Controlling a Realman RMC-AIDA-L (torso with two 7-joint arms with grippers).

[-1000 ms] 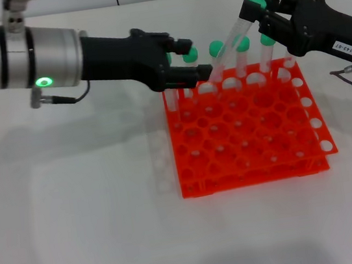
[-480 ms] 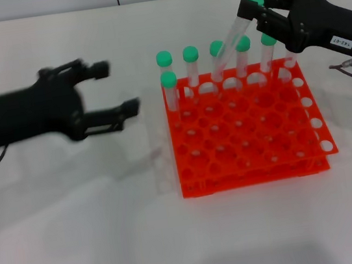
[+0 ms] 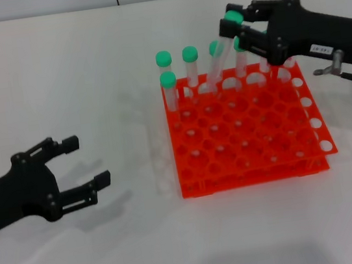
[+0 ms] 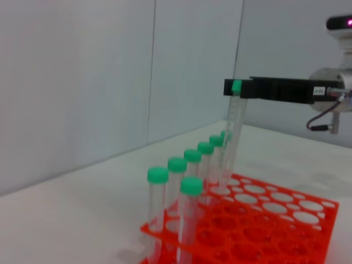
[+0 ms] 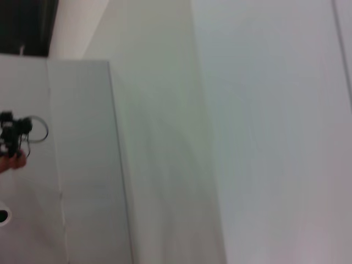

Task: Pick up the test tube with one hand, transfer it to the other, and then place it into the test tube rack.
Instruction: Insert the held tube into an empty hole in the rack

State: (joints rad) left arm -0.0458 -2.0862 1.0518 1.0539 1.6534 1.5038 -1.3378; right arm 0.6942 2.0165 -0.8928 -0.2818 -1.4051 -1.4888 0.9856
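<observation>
My right gripper [image 3: 231, 23], with the white label on its wrist, is shut on the green cap of the test tube [image 3: 220, 60]. It holds the tube slanted over the back row of the orange test tube rack [image 3: 254, 175], with the tube's lower end at a back-row hole. In the left wrist view the right gripper [image 4: 237, 88] grips the tube [image 4: 233, 132] above the rack [image 4: 275, 231]. My left gripper [image 3: 86, 161] is open and empty, low over the table well left of the rack.
Several other green-capped tubes [image 3: 164, 60] stand upright in the rack's back row and one [image 3: 168, 82] in the second row at the left corner. A cable [image 3: 351, 74] hangs off the right wrist. The right wrist view shows mostly walls.
My left arm has pulled away from the rack's back left corner to the front left of the table. My right gripper has shifted left with the tube.
</observation>
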